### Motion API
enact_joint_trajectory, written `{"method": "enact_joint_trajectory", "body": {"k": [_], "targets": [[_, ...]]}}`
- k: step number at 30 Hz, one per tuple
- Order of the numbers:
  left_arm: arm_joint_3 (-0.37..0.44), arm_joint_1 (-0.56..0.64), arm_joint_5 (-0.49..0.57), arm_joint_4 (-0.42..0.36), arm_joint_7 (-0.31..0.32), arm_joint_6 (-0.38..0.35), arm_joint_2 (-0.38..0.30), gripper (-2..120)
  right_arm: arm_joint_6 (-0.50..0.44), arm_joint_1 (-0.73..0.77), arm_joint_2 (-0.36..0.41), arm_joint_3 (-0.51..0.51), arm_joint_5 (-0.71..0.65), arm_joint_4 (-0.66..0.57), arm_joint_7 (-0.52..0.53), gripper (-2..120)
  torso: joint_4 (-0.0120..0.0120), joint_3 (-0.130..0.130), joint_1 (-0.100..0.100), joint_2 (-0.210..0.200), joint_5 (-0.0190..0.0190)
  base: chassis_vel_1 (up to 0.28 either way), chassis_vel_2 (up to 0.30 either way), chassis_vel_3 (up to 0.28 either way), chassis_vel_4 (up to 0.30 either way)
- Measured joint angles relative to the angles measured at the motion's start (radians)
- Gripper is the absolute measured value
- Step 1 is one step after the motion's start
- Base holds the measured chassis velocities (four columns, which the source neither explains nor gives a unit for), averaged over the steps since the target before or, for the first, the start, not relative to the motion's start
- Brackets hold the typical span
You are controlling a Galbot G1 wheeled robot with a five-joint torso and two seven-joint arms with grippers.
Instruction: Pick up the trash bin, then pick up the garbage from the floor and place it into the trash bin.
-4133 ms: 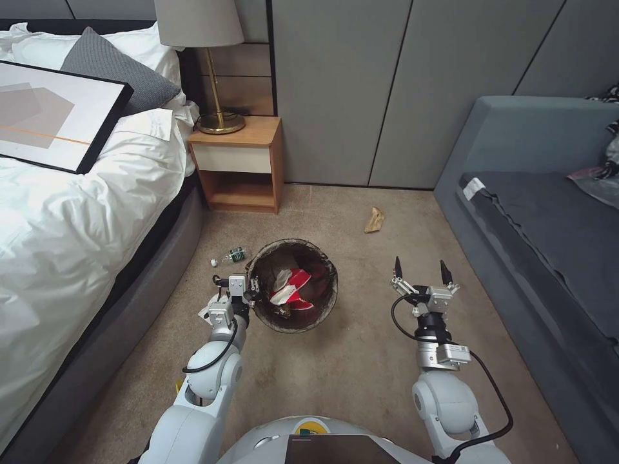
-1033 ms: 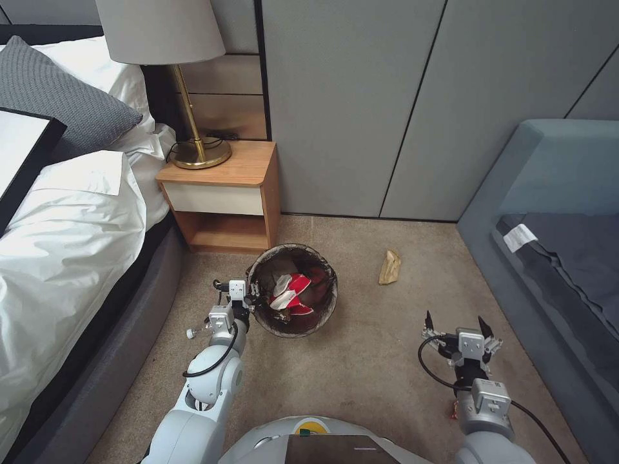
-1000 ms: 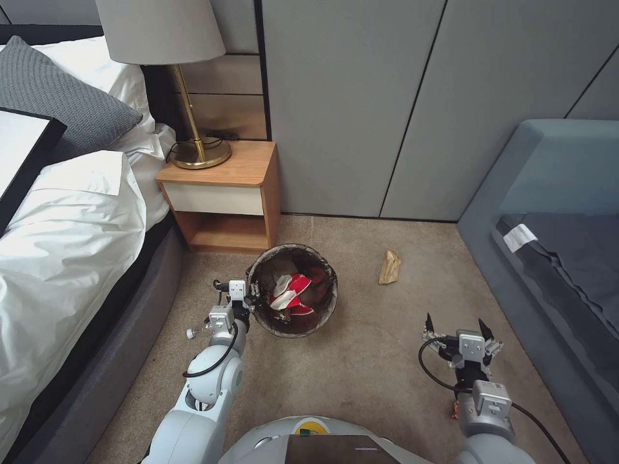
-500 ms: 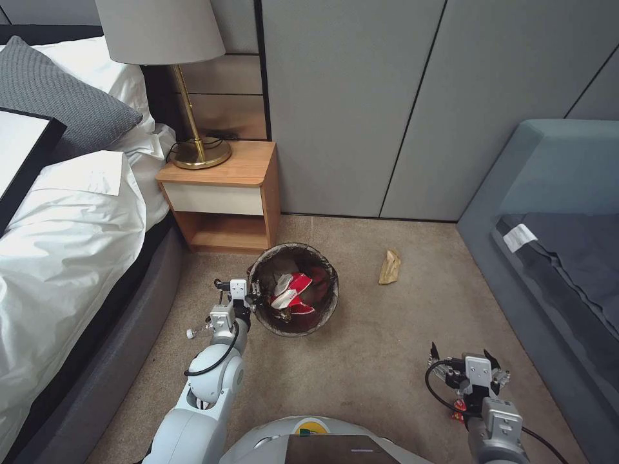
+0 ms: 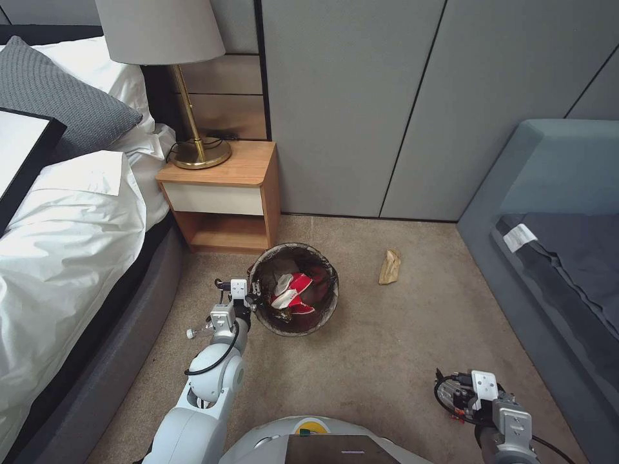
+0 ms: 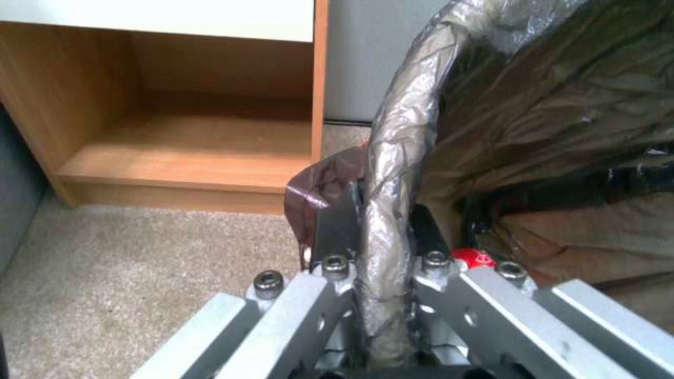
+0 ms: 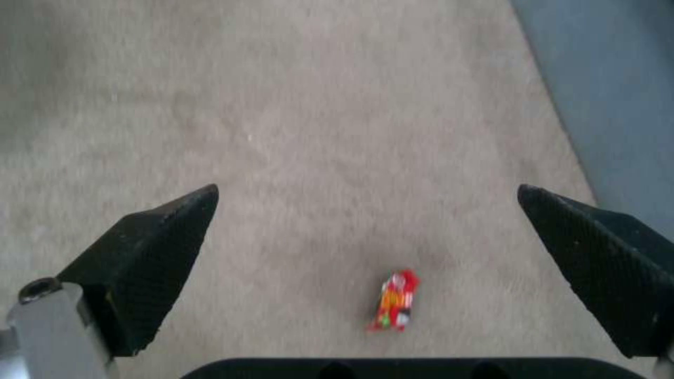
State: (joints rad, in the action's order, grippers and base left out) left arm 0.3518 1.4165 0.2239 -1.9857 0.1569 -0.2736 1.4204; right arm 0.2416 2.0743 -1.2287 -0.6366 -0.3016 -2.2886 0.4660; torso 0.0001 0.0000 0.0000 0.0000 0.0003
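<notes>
My left gripper (image 5: 253, 295) pinches the rim of the trash bin (image 5: 325, 301), one finger outside the wall and one inside, with the brown liner squeezed between them; in the left wrist view the fingers (image 6: 336, 231) press against the crinkled plastic on the bin's rim (image 6: 393, 158), and their tips are buried in its folds. The bin sits just in front of the wooden nightstand (image 5: 225, 193), by the bed (image 5: 71, 238). Inside it I see a red-and-white carton (image 5: 293, 290) among darker pieces that I cannot tell apart.

My right gripper (image 5: 471, 396) hangs low near the grey sofa (image 5: 554, 258), pointing down at the carpet (image 5: 361, 361). From the head view its fingers are partly hidden under the wrist, but the right wrist view shows them spread wide, two black fingertips (image 7: 155, 247) far apart with bare carpet between them. A small red wrapper (image 7: 395, 301) lies on the floor between them, nearer the palm, untouched; its print is too blurred to read. In the head view only a red sliver (image 5: 457, 414) peeks out beside my wrist.

A tan paper bag (image 5: 389, 266) lies on the carpet farther off, between the bin and the sofa
</notes>
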Motion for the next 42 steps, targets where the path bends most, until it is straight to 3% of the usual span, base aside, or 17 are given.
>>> {"method": "enact_joint_trajectory", "body": {"k": [12,42], "targets": [[0.000,-0.003,0.002,0.006,-0.002,0.000,0.000,0,0.157,0.026,0.124,-0.027,-0.217,0.040,0.029,100,-0.0001,0.000,0.000,0.000,-0.0002,0.000,0.000,0.000,0.000],[0.000,0.003,-0.001,0.007,0.000,-0.002,-0.005,0,0.180,-0.095,0.165,-0.012,-0.272,0.329,-0.058,100,0.0000,0.000,0.000,0.000,-0.0003,0.000,0.000,0.000,0.000]]}}
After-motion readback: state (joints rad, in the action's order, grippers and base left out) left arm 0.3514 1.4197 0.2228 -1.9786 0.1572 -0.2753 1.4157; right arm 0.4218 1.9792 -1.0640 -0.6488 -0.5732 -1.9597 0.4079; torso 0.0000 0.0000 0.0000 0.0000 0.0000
